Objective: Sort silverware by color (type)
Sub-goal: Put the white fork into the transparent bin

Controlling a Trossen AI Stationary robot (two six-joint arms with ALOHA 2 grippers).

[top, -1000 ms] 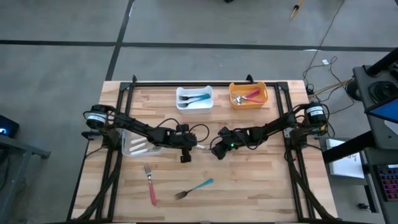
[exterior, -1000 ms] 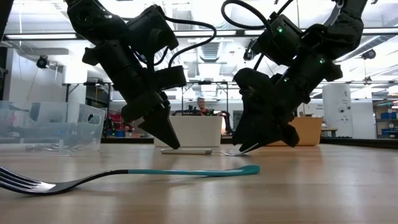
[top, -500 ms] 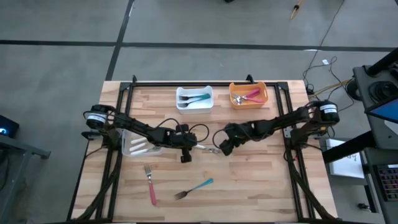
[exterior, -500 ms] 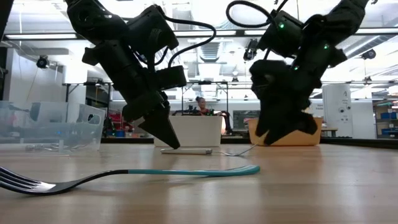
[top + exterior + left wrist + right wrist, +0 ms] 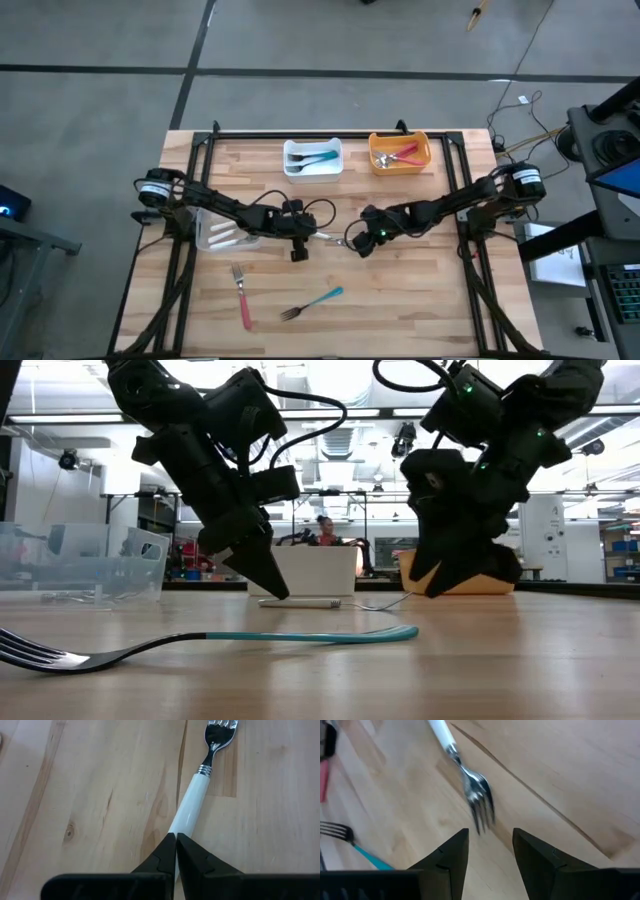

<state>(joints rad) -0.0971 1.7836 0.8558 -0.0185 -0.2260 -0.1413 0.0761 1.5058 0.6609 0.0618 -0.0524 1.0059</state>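
Note:
A white-handled fork (image 5: 332,240) lies flat on the wooden table between my two grippers; its metal tines (image 5: 480,807) point toward the right arm. My left gripper (image 5: 176,838) is shut, with its tips down at the handle's end. My right gripper (image 5: 490,840) is open and hovers just above the table past the tines, touching nothing. A red-handled fork (image 5: 242,296) and a teal-handled fork (image 5: 312,303) lie flat near the front edge. My left gripper has its shut fingertips (image 5: 280,592) on the free end of the white handle (image 5: 186,815). The fingers slant down from the table's left side and lie along the fork. The fork lies flat on the table.
At the back stand a white bin (image 5: 312,158) with teal pieces and an orange bin (image 5: 400,152) with red-pink pieces. A clear bin (image 5: 215,233) stands under the left arm. In the low view the teal fork (image 5: 200,643) lies in front of both grippers.
My right gripper has risen from the table at the fork's head and drawn back toward the table's right edge, rolling a little; its fingers stay open. The white fork has stayed where it was.

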